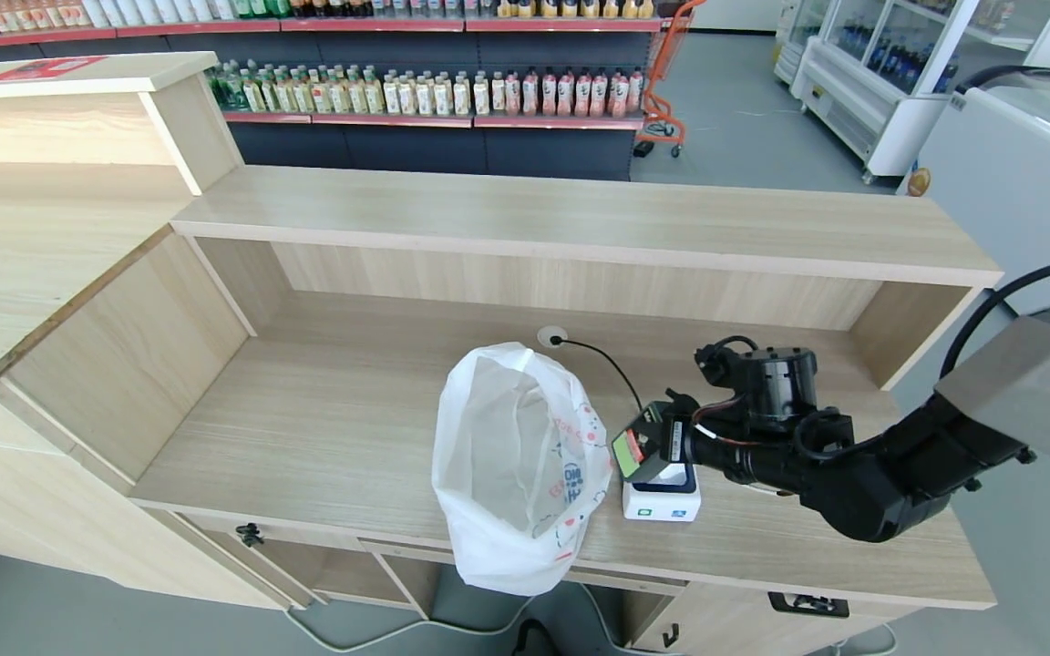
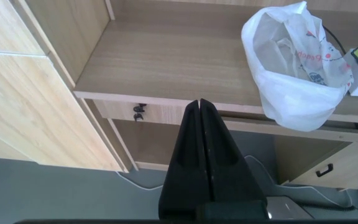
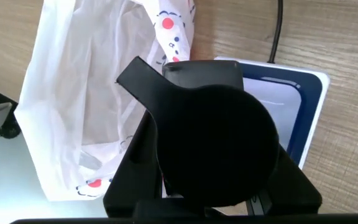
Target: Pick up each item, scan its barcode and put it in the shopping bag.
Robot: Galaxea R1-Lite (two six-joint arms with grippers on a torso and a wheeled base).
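A white plastic shopping bag [image 1: 520,465] stands open on the wooden counter [image 1: 324,428], near its front edge. Just right of it sits a small white barcode scanner [image 1: 662,499]. My right gripper [image 1: 651,446] is shut on a dark item with a green and red label [image 1: 633,451], held just above the scanner and close to the bag's side. In the right wrist view the dark item [image 3: 213,146] hides the fingers, with the bag [image 3: 86,93] and scanner [image 3: 291,106] behind it. My left gripper [image 2: 200,104] is shut and empty, held higher than the counter top, well away from the bag [image 2: 294,62].
A black cable [image 1: 602,360] runs from a hole in the counter to the scanner. A raised shelf [image 1: 580,223] closes off the back and a wooden wall closes off the left side. A drawer with a key [image 2: 139,112] lies under the counter's front edge.
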